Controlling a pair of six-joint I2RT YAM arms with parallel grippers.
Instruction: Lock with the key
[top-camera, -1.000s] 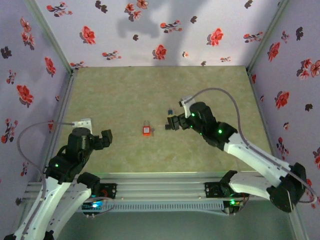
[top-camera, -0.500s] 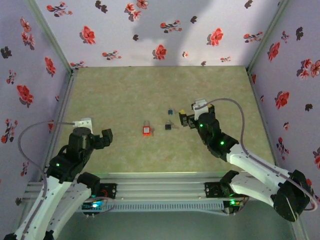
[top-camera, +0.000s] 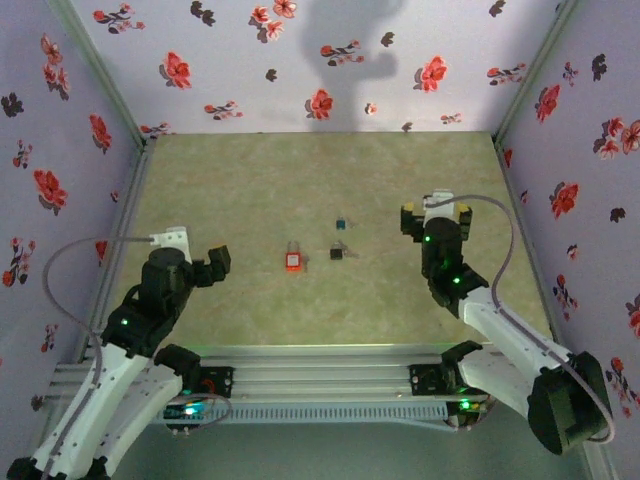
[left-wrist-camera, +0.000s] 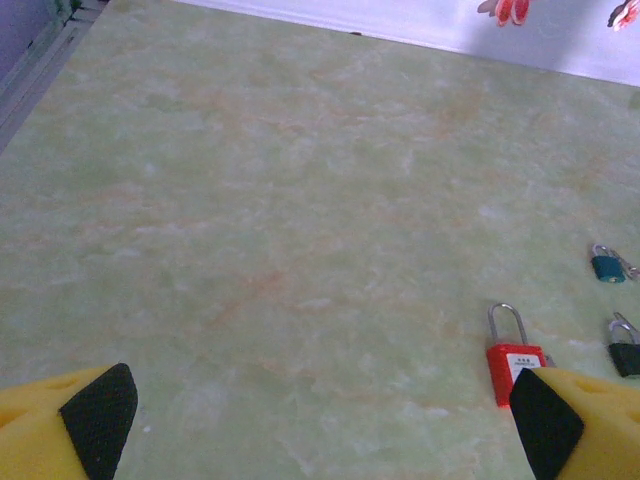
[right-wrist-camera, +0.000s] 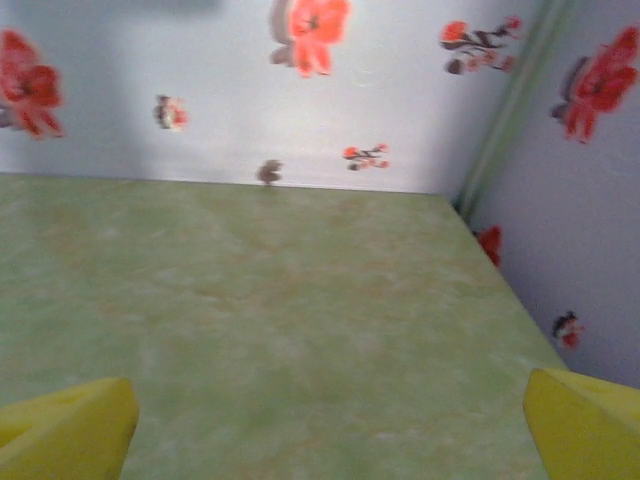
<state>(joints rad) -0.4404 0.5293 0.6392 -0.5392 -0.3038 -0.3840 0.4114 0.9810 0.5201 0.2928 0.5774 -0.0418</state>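
Note:
A small black padlock with a key attached lies on the green mat just right of the red padlock (top-camera: 293, 260). The left wrist view has the red padlock (left-wrist-camera: 512, 355) lying flat with its shackle pointing away, and the black padlock at the right edge. My left gripper (top-camera: 220, 264) stands open to the left of the red padlock, with nothing between its yellow fingers (left-wrist-camera: 95, 422). Well right of the black padlock, my right gripper (top-camera: 435, 214) is open and empty and faces the back wall; its fingers (right-wrist-camera: 70, 438) frame bare mat.
A tiny blue-headed piece (top-camera: 341, 223) lies just behind the black padlock, also seen as a teal piece (left-wrist-camera: 605, 266). Flowered walls (top-camera: 300, 60) enclose the mat on three sides. A metal rail (top-camera: 320, 360) runs along the near edge.
My right arm has drawn back from beside the black padlock, swinging right to face the back wall. The left gripper has shifted slightly. The padlocks have not moved.

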